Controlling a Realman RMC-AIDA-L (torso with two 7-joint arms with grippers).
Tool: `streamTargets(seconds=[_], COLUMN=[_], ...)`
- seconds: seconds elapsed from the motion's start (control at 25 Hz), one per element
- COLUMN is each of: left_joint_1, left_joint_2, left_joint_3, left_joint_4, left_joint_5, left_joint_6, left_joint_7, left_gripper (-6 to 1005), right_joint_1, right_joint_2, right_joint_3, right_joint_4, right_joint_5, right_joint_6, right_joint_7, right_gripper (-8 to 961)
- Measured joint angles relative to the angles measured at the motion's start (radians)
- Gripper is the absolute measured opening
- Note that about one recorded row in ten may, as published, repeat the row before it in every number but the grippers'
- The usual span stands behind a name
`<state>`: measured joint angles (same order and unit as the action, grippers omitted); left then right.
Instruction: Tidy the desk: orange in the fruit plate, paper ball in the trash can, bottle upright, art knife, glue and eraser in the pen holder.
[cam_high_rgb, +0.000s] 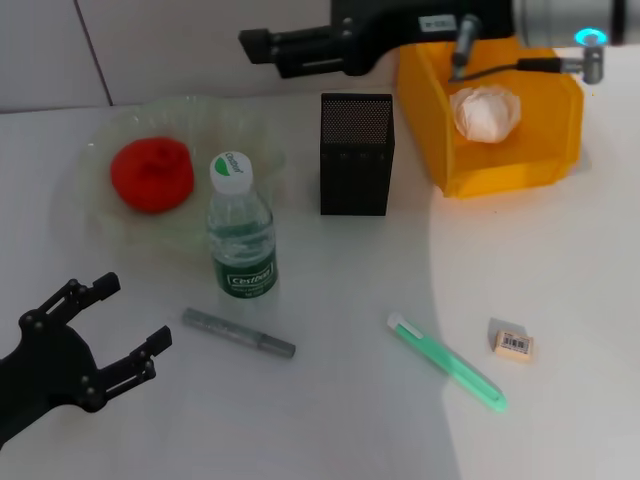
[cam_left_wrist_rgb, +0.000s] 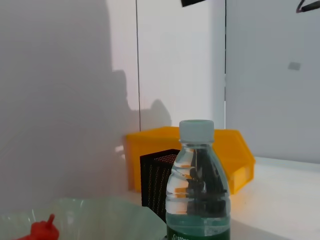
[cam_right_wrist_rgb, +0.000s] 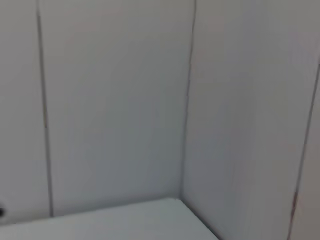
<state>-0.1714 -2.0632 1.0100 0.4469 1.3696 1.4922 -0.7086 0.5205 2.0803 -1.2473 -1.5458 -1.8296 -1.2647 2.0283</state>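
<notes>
The orange (cam_high_rgb: 151, 174) lies in the fruit plate (cam_high_rgb: 215, 120) at the back left. The bottle (cam_high_rgb: 241, 240) stands upright in front of the plate. The pen holder (cam_high_rgb: 356, 155) stands mid-desk. The paper ball (cam_high_rgb: 485, 112) lies in the trash can (cam_high_rgb: 505, 175) at the back right. The art knife (cam_high_rgb: 238, 333), the glue (cam_high_rgb: 447, 362) and the eraser (cam_high_rgb: 513, 343) lie on the desk (cam_high_rgb: 340, 420). My left gripper (cam_high_rgb: 128, 314) is open and empty at the front left, near the art knife. My right gripper (cam_high_rgb: 268, 52) is open and empty, high behind the pen holder.
The left wrist view shows the bottle (cam_left_wrist_rgb: 198, 185) close up, with the pen holder (cam_left_wrist_rgb: 156, 182), the trash can (cam_left_wrist_rgb: 150, 145), the plate (cam_left_wrist_rgb: 100, 215) and the orange (cam_left_wrist_rgb: 42, 231) behind it. The right wrist view shows only wall panels and a corner of the desk.
</notes>
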Motion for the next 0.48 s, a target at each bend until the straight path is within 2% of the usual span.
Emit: streamTargets(seconds=[0.12,0.28,0.4,0.44,0.48], left_joint_1=[-0.001,-0.003,-0.003,-0.004,-0.004], left_joint_2=[0.0,0.0,0.0,0.0,0.0], left_joint_3=[0.001,0.011,0.037,0.043,0.043], left_joint_4=[0.0,0.002,0.005,0.005,0.005], left_joint_5=[0.0,0.003,0.003,0.003,0.003], left_joint_6=[0.001,0.002,0.002,0.002,0.002], left_joint_7=[0.0,-0.003,-0.001,-0.003,-0.003], left_gripper=[872,872,872,872,872], right_joint_1=[-0.076,-0.152,-0.163,-0.165,-0.165], right_joint_2=[0.0,-0.001,-0.017,-0.035,-0.035], right_joint_3=[0.091,0.229,0.354,0.424,0.424], right_joint_4=[0.085,0.296,0.465,0.574,0.574], right_joint_5=[0.176,0.37,0.394,0.384,0.384], right_joint_6=[-0.118,-0.267,-0.408,-0.489,-0.489], right_joint_7=[-0.178,-0.452,-0.587,-0.636,-0.636], right_gripper=[758,764,792,804,817])
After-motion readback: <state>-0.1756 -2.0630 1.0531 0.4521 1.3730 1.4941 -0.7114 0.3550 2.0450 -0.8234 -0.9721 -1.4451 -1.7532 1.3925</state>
